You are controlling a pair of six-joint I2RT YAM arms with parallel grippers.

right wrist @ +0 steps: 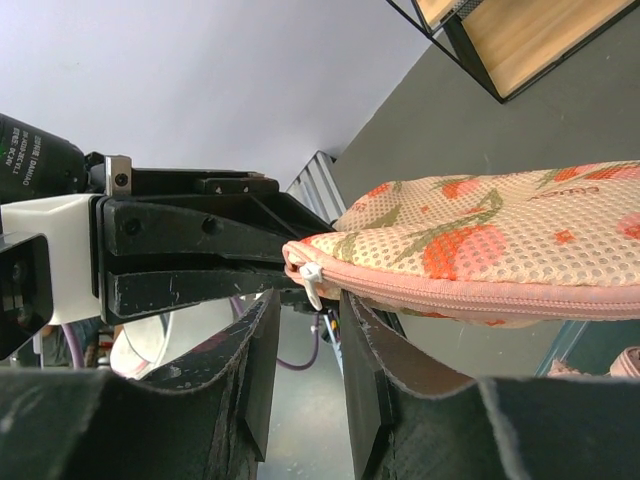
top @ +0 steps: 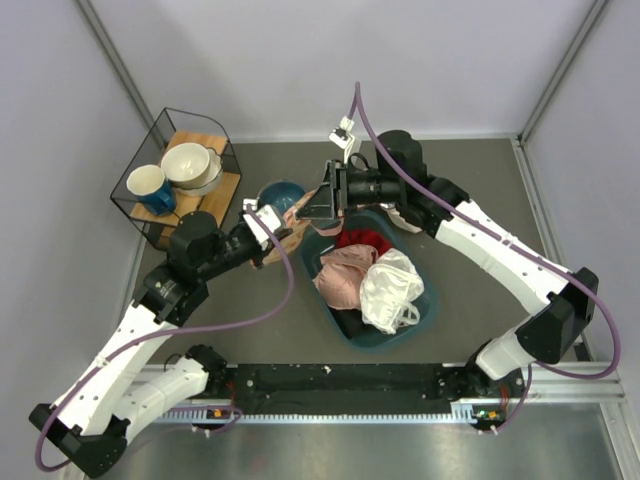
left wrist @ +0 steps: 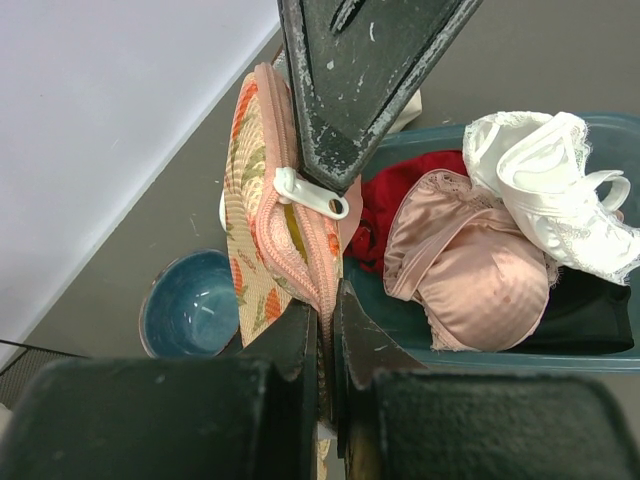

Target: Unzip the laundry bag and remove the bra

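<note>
My left pincer (left wrist: 325, 305) grips the peach-pink mesh laundry bag (left wrist: 252, 205); my right pincer (right wrist: 310, 308), parted, straddles its white zip pull (right wrist: 311, 279) (zip mostly shut, by my reckoning).

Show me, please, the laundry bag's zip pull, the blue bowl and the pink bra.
zip pull (left wrist: 315, 200), left wrist view, white tab.
blue bowl (left wrist: 195, 300), left wrist view, inner floor.
pink bra (left wrist: 490, 290), left wrist view, satin cup.

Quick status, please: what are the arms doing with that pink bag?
Left gripper shut on bag edge. Right gripper open at zip pull. Bra not out. Basin beside, not in the way.
</note>
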